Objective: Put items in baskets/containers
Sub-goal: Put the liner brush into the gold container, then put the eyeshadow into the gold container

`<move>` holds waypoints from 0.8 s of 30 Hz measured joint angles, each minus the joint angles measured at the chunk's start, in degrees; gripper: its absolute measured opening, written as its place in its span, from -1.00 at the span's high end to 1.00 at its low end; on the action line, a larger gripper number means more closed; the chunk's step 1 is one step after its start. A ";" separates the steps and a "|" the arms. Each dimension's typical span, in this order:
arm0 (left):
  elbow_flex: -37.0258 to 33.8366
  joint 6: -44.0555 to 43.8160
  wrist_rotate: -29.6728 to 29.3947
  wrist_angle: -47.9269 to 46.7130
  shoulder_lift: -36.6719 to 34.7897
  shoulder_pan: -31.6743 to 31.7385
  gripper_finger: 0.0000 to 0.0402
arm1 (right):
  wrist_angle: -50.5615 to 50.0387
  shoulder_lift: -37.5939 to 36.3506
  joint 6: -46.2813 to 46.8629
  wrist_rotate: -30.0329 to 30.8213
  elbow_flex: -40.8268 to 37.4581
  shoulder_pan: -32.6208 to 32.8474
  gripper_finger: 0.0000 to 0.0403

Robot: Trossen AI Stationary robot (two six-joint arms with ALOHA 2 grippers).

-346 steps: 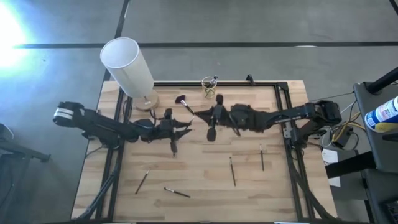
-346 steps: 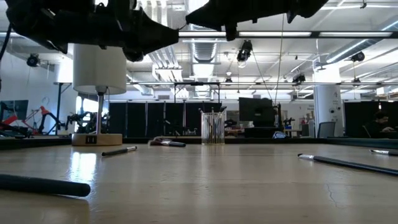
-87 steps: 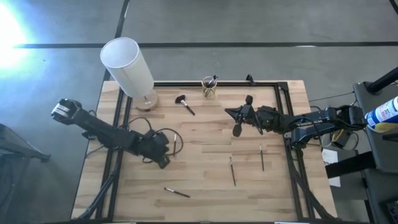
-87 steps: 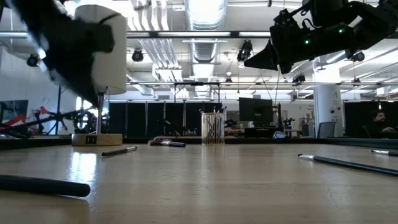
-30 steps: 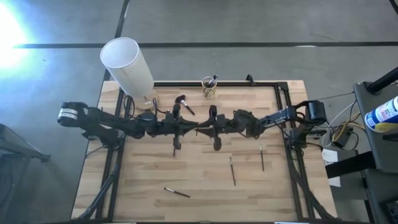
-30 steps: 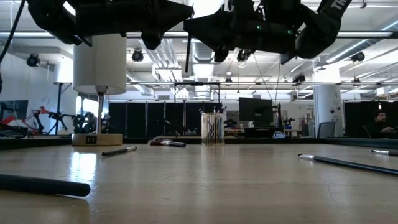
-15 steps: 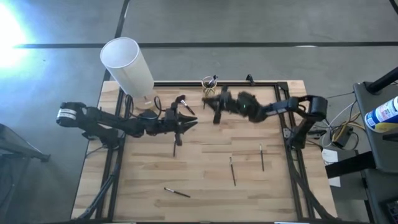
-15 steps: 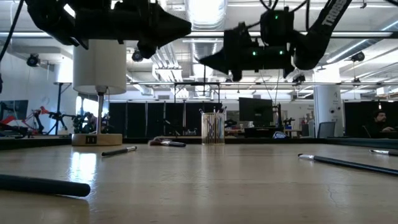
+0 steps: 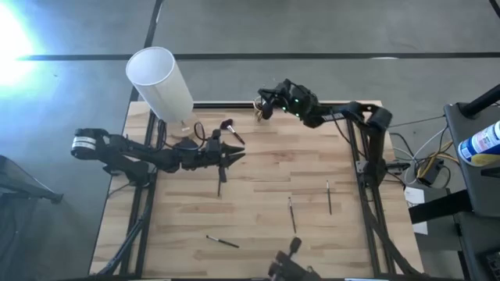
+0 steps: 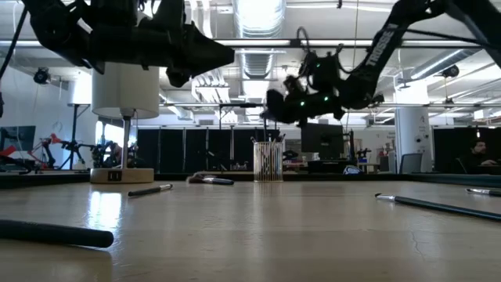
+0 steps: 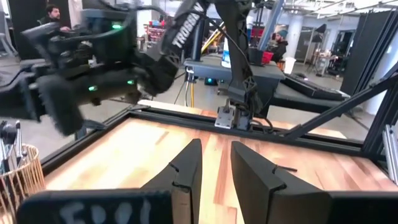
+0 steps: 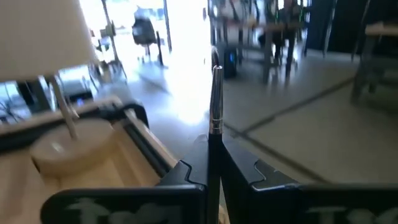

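The gold wire cup (image 10: 268, 162) stands at the table's far edge, with several brushes upright in it; it also shows in the left wrist view (image 11: 13, 163). My right gripper (image 9: 268, 107) hovers just above the cup (image 9: 262, 115), shut on a thin dark brush (image 12: 216, 93). My left gripper (image 9: 237, 154) is open and empty over the table's middle, its fingers apart (image 11: 214, 167). Loose brushes lie flat on the wood: a bushy-headed one (image 9: 230, 129), one toward the near edge (image 9: 222, 241) and two on the right (image 9: 291, 213) (image 9: 329, 197). My right gripper pinches the brush's dark handle (image 12: 214, 140) between its two fingers. The brush lies along the fingers, and its silver ferrule (image 12: 216, 115) and tip stick out past the fingertips. The gripper reaches about level from the table's right. The brush is lifted clear, above the cup.
A big white cylinder lamp (image 9: 160, 80) on a round base (image 9: 186, 126) stands at the far left corner. A black frame rail (image 9: 226, 104) runs along the far edge behind the cup. A dark object (image 9: 285, 265) shows at the near edge.
My right gripper drew away from my left gripper at the table's middle and swung toward the far edge, ending over the cup with the brush in its fingers. My left arm stayed nearly in place.
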 joint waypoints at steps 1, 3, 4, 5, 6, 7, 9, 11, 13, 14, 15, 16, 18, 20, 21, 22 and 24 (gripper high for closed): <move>-0.17 0.01 0.00 -0.07 0.00 0.00 0.61 | -2.06 0.95 -0.25 -0.01 1.12 -0.04 0.93; -0.48 0.15 0.00 0.02 0.00 0.04 0.61 | -5.62 2.42 -0.82 0.04 2.95 0.03 0.93; -0.67 0.19 0.00 -0.02 0.00 0.10 0.61 | -6.88 2.64 -0.99 0.04 3.61 0.13 0.93; -0.70 0.20 0.01 -0.04 0.00 0.11 0.61 | -8.00 2.55 -1.05 0.02 4.16 0.27 0.93; -0.70 0.14 0.01 -0.10 0.00 0.11 0.61 | -9.39 2.21 -0.95 0.06 4.82 0.37 0.92; -0.70 0.09 0.00 -0.11 0.00 0.11 0.61 | -10.57 1.88 -0.61 0.10 5.58 0.51 0.90; -0.70 0.09 0.02 0.05 0.00 0.11 0.61 | -15.51 1.04 0.56 0.76 6.94 0.50 0.82; -0.68 0.06 0.02 0.24 0.00 0.11 0.61 | -20.72 0.59 1.27 2.41 8.31 0.58 0.71; -0.55 -0.02 0.02 0.24 0.00 0.13 0.61 | -24.64 0.17 1.49 3.61 9.47 0.80 0.60; -0.49 -0.02 0.02 0.30 0.00 0.11 0.61 | -25.94 -0.12 1.69 3.76 10.02 0.89 0.55; -0.49 -0.10 0.02 0.44 0.00 0.12 0.61 | -27.52 -0.41 2.04 3.76 10.57 0.99 0.50; -0.49 -0.23 0.02 0.66 0.00 0.12 0.61 | -28.79 -0.57 2.41 3.76 11.10 1.07 0.46; -0.49 -0.35 0.02 0.60 0.00 0.13 0.61 | -32.50 -1.00 2.47 3.73 11.48 1.28 0.40; -0.49 -0.27 0.02 0.57 0.00 0.13 0.61 | -36.27 -1.64 2.17 3.78 11.43 1.56 0.37; -0.49 -0.05 0.02 0.57 0.00 0.13 0.61 | -37.63 -2.30 1.58 3.88 11.04 1.71 0.37; -0.49 0.21 0.02 0.58 0.00 0.13 0.61 | -38.45 -3.29 0.78 3.95 10.41 1.94 0.37; -0.49 1.11 0.02 0.45 0.00 0.13 0.61 | -37.76 -5.47 -1.34 5.36 8.27 2.74 0.42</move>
